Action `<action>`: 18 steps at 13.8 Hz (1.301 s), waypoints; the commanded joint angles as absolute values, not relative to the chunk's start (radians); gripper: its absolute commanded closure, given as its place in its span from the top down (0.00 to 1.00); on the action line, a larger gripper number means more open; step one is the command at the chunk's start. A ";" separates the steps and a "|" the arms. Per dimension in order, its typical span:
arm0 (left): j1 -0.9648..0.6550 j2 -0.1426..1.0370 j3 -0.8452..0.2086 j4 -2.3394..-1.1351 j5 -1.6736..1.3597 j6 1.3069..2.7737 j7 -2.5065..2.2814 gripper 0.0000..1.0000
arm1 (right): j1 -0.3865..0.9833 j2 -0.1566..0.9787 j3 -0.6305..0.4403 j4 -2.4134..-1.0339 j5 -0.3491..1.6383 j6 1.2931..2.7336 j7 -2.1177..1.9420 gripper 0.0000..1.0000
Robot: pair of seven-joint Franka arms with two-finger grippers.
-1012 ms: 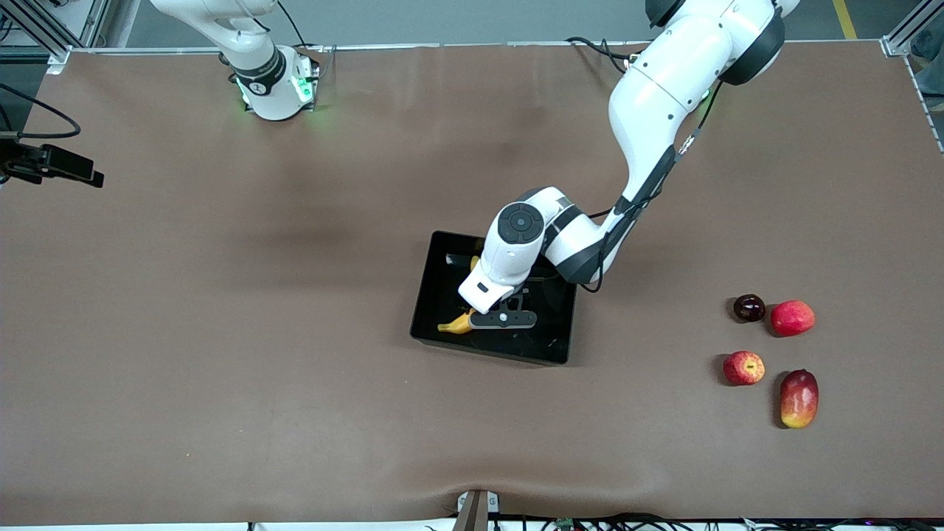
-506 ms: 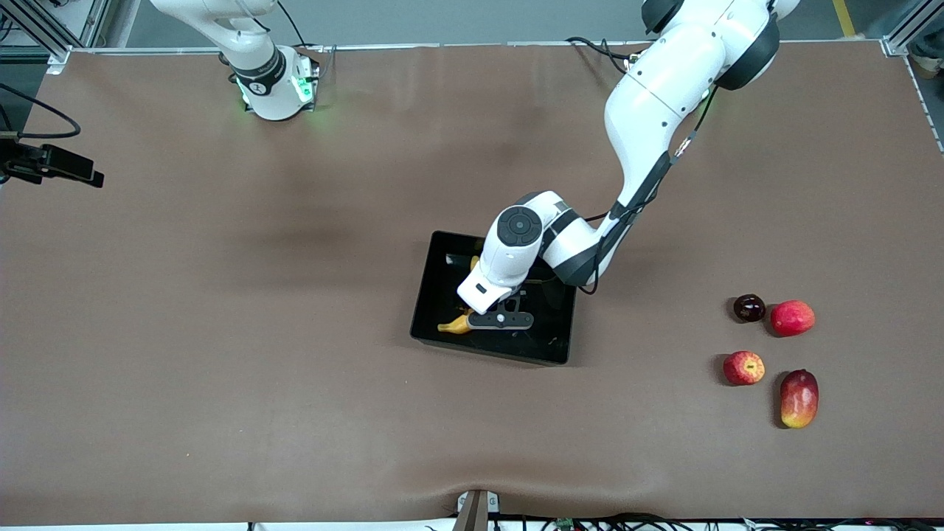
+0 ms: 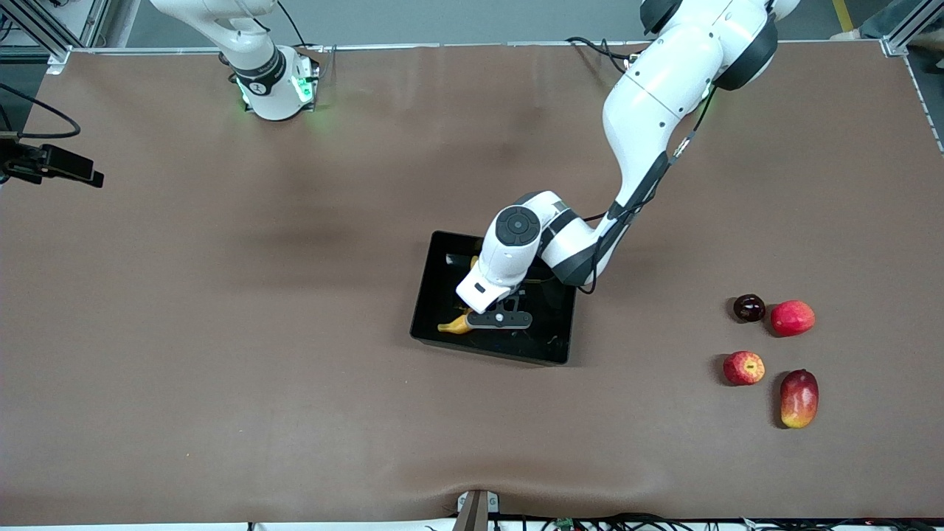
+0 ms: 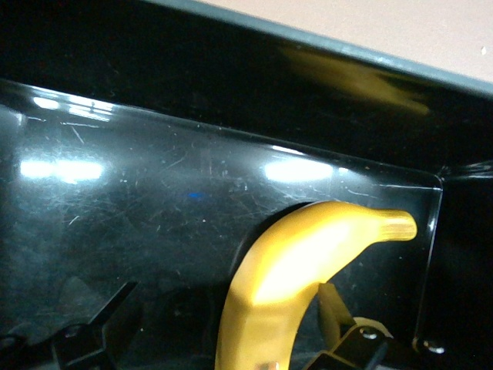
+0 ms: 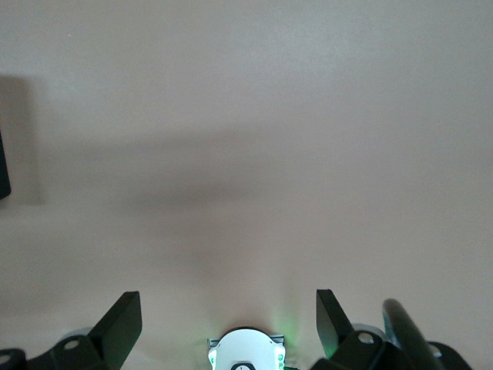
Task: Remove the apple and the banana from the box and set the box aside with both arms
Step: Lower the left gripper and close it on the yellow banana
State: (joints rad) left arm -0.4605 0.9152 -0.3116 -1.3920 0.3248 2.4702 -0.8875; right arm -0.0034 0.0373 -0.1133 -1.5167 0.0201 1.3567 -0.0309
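Note:
The black box [image 3: 549, 332] sits mid-table, and the yellow banana [image 3: 453, 324] lies on its floor near the wall toward the right arm's end. My left gripper [image 3: 501, 321] hangs low inside the box, open. In the left wrist view the banana [image 4: 308, 254] rests on the glossy box floor [image 4: 154, 200] between the spread fingers of the left gripper [image 4: 222, 308], not clamped. The red apple [image 3: 743, 367] lies on the table toward the left arm's end. My right gripper [image 5: 225, 316] is open and empty, high over bare table near its own base; that arm waits.
Beside the apple lie a dark purple fruit [image 3: 749, 307], a red round fruit [image 3: 793, 318] and a red-yellow mango [image 3: 799, 398]. My black right gripper [image 3: 51, 164] juts over the table edge at the right arm's end. The right arm's base [image 3: 276, 85] glows green.
The left arm's elbow and hand have drifted slightly toward the right arm's end over the box. The banana and the other fruits have stayed put.

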 commanded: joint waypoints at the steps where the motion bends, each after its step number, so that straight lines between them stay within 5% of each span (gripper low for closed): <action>1: -0.476 0.930 -0.301 -1.368 0.345 2.482 -0.891 1.00 | -0.018 0.040 -0.103 -1.511 0.020 1.348 -0.038 1.00; 14: -0.476 0.928 -0.301 -1.370 0.345 2.482 -0.887 1.00 | -0.021 0.046 -0.104 -1.513 0.020 1.339 -0.040 1.00; 16: -0.476 0.928 -0.301 -1.370 0.345 2.482 -0.885 0.83 | -0.021 0.046 -0.104 -1.513 0.020 1.339 -0.040 1.00; 18: -0.476 0.928 -0.301 -1.370 0.345 2.482 -0.887 0.80 | -0.020 0.046 -0.104 -1.512 0.020 1.339 -0.040 1.00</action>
State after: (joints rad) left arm -0.4640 0.9157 -0.3106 -1.3901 0.3249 2.4712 -0.8852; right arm -0.0037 0.0443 -0.1143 -1.5174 0.0201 1.3478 -0.0309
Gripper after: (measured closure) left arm 0.110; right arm 0.000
